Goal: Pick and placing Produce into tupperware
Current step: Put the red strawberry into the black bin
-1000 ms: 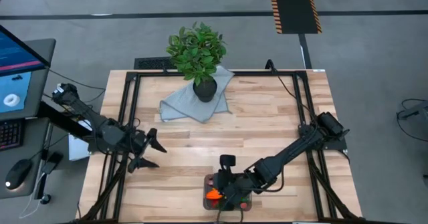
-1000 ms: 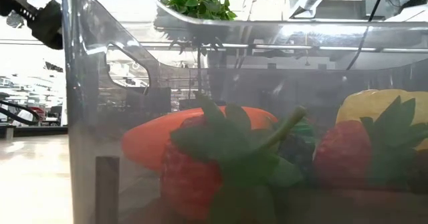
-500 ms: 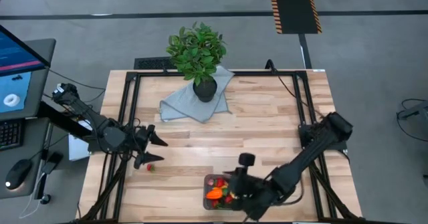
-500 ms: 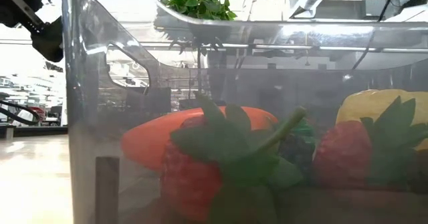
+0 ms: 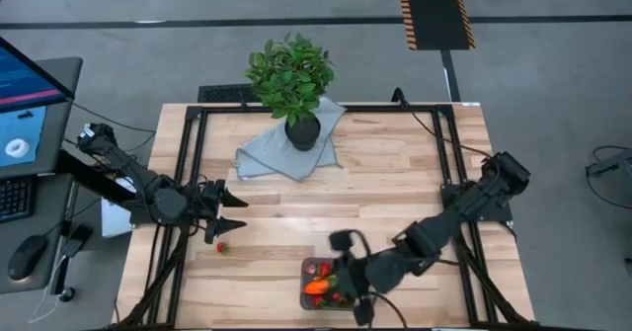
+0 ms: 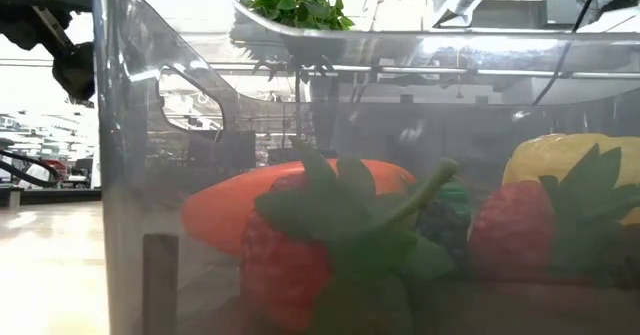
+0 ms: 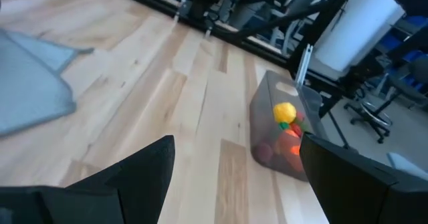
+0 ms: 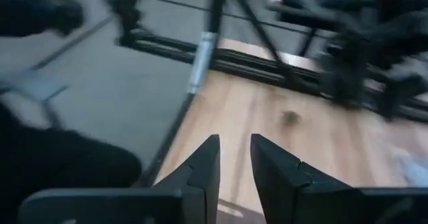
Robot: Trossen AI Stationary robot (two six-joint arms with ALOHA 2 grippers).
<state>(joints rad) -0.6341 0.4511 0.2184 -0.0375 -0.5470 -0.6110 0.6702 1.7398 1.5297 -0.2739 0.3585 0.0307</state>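
From my remote station: one potted plant (image 5: 290, 84) on one cloth (image 5: 284, 149), one stray strawberry (image 5: 222, 248) below the spread left gripper (image 5: 229, 214); right gripper (image 5: 357, 289), fingers nearly together and apparently empty, beside one tub (image 5: 308, 270).

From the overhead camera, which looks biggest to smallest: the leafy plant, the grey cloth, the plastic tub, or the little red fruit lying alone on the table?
1. Grey cloth, partly hidden under the plant
2. Leafy plant, close to the cloth in spread
3. Plastic tub, partly covered by the right arm
4. Loose red fruit, by far the smallest
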